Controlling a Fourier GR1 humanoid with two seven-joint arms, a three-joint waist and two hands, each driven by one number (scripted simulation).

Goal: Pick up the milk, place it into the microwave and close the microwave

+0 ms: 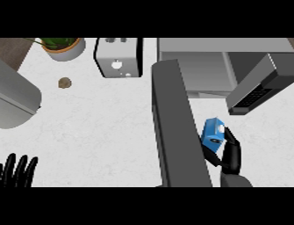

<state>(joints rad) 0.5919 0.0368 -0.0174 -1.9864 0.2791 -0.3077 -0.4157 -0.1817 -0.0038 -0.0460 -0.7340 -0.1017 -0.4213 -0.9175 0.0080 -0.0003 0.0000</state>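
The milk is a small blue carton with a white cap, held a little above the white counter at the right. My right hand is curled round its lower right side. The grey microwave stands at the back right with its cavity showing. Its long dark door is swung out toward me, just left of the milk. A keypad panel juts out at the microwave's right. My left hand rests open at the lower left, fingers up.
A toaster and a potted plant stand at the back. A small brown lump lies on the counter near them. A large rounded grey object fills the left edge.
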